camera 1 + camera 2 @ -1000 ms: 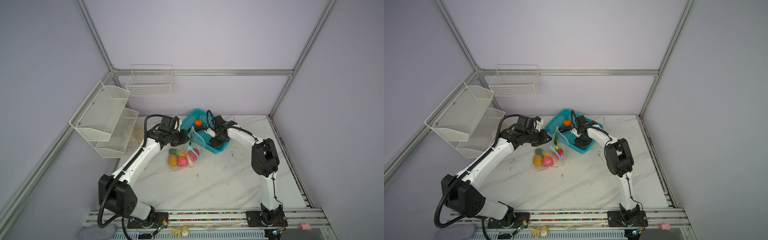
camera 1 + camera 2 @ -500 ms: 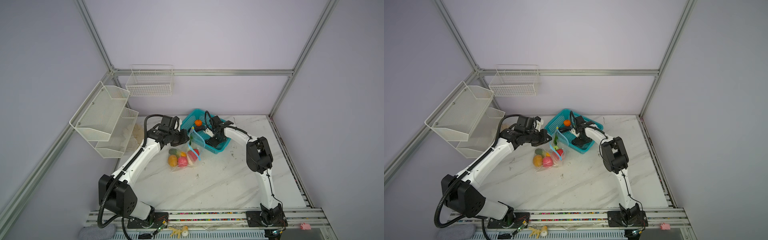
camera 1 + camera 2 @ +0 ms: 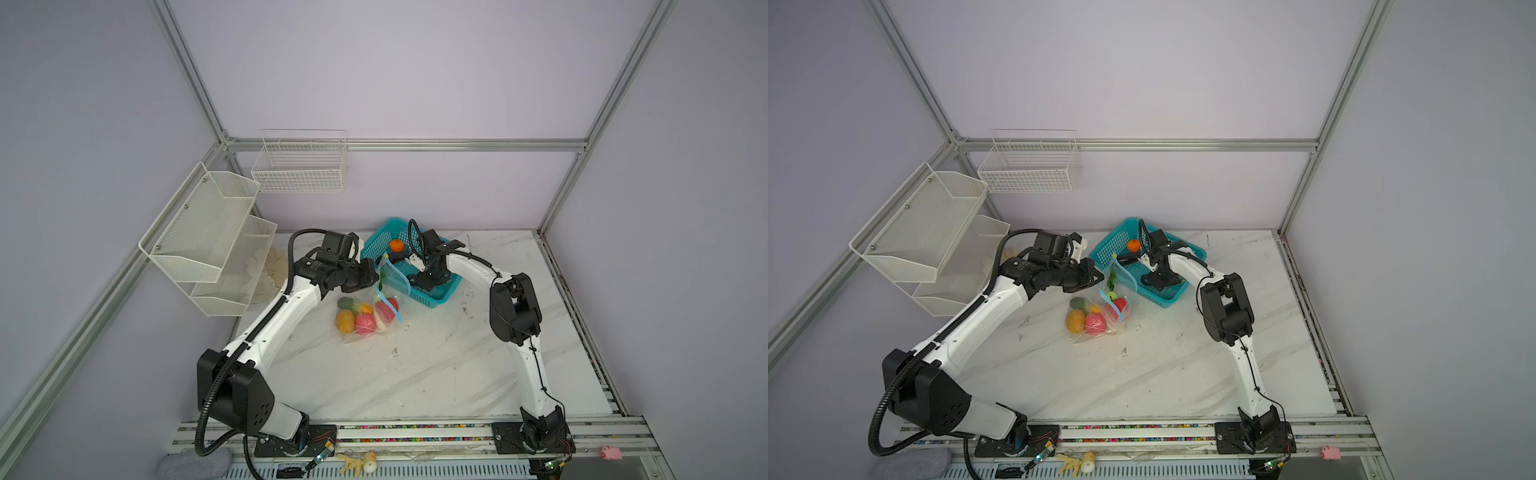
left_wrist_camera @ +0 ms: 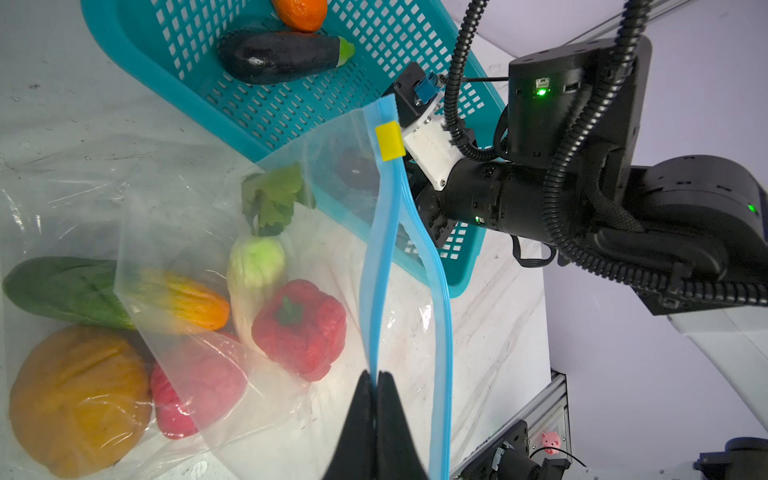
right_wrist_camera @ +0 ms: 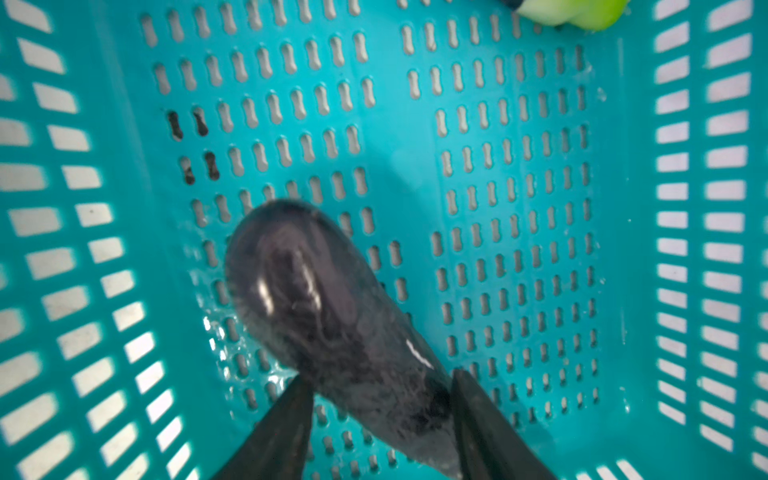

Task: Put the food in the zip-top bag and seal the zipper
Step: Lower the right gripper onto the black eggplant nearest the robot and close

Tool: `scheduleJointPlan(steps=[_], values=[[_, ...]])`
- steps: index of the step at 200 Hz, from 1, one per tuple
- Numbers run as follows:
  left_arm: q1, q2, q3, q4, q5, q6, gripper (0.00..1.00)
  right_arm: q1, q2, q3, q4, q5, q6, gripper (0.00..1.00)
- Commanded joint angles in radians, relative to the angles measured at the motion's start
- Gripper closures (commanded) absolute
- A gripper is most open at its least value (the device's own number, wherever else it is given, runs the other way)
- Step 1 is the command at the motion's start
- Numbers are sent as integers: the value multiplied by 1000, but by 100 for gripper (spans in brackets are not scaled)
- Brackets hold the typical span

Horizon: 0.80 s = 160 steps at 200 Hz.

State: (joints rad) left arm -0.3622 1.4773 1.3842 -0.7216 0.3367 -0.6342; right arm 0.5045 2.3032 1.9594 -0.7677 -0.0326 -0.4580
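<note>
while the right claw point(image 5: 381, 375) is open around the eggplant point(image 5: 316, 299) by its tapered end in the basket point(image 5: 519, 187), it may slip out; the left claw point(image 4: 376, 376) pinches the zipper point(image 4: 380, 257) of the bag point(image 4: 187, 232), its mouth narrow.

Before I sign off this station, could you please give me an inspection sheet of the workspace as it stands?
Surface: marble tabletop, scuffed and speckled.
Job's things: zip-top bag open, food inside; orange and loose eggplant in teal basket.
Clutter: pale toy bits, pink pig, grey cloth by front rail.
Tools: left tool shut on zipper; right tool open around second eggplant in basket.
Cables: black conduit arcs above the basket.
Surroundings: mesh shelves, wire basket, aluminium frame.
</note>
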Motion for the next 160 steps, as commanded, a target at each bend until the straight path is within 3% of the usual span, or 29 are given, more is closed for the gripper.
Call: scheduleJointPlan(steps=[1,17,61,160], values=[[2,-38,35,25,2,13,100,2,15,6,30,12,-3,33],[2,-37,32,28,4,13,100,4,33,18,58,32,3,29],[3,-34,30,30,6,13,100,3,106,100,86,33,28,27],[3,-29,32,31,1,9,100,3,156,188,51,5,74,51]])
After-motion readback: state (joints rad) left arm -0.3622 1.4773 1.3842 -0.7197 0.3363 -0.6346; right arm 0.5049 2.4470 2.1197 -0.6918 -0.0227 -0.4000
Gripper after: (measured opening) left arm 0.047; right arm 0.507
